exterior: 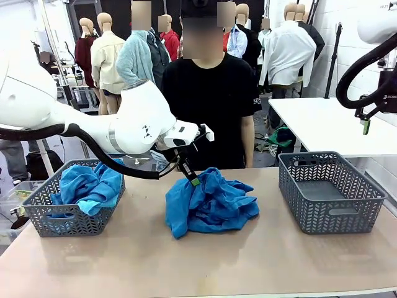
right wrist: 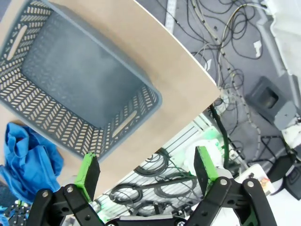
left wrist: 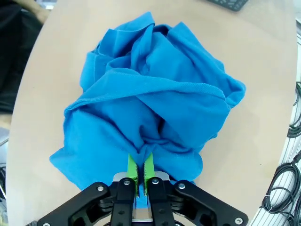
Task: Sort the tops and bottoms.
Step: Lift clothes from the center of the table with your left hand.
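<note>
The bright blue soft-fabric garment (exterior: 211,202) is lying crumpled on the beige table (exterior: 186,267), between the left grey plastic basket (exterior: 43,214) and the right grey plastic basket (right wrist: 70,80). My left gripper (left wrist: 140,169) is pinching a fold at its edge; my right gripper (right wrist: 146,172) is hanging with its fingers spread wide.

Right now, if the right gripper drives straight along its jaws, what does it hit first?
Probably the table edge, just beside the empty grey basket corner. It may instead slip past to the cables on the floor, since depth is unclear. The right gripper is open.
</note>
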You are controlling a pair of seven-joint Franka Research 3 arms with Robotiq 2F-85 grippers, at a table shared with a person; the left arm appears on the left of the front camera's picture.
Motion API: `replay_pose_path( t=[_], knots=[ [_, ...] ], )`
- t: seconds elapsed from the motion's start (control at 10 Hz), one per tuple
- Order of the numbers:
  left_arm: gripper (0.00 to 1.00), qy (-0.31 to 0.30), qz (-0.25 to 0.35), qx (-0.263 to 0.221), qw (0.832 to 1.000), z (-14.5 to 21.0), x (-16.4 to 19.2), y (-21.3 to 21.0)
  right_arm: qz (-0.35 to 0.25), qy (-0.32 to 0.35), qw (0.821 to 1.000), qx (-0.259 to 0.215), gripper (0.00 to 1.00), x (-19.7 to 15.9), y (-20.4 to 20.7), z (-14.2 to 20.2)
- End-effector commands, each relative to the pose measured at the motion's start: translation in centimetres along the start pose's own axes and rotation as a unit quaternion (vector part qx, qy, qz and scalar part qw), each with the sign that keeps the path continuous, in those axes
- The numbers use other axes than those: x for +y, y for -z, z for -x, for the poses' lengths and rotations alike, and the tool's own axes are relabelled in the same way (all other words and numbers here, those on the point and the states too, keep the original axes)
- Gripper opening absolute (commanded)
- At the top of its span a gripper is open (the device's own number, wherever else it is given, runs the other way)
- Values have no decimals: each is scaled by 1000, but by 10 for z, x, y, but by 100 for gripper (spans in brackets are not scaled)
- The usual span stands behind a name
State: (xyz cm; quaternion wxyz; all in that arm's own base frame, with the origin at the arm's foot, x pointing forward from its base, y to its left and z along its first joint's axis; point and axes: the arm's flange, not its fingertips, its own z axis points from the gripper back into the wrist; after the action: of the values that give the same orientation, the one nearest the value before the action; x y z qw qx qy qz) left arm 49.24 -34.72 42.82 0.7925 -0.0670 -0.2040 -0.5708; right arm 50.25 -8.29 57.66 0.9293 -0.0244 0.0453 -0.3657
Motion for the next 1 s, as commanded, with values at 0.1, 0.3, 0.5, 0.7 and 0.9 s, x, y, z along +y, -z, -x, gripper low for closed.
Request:
replay_pose_path(
  t=[0.1, 0.3, 0.5, 0.7, 0.9],
  knots=[
    [0, 13, -27, -24, 999, 1, 2, -37, 10, -2, 1000, -2, 100, 0, -1, 0],
    [0, 28, -52, -25, 998, -8, 4, -67, 10, -2, 1000, -2, 100, 0, -1, 0],
    [0, 45, -118, -64, 990, -26, 2, -122, 10, -2, 1000, -2, 100, 0, -1, 0],
    [0, 73, -180, -92, 977, -51, -9, -169, 10, -2, 1000, -2, 100, 0, -1, 0],
    [0, 88, -239, -110, 961, -87, -28, -230, 10, -2, 1000, -2, 100, 0, -1, 0]
  ],
)
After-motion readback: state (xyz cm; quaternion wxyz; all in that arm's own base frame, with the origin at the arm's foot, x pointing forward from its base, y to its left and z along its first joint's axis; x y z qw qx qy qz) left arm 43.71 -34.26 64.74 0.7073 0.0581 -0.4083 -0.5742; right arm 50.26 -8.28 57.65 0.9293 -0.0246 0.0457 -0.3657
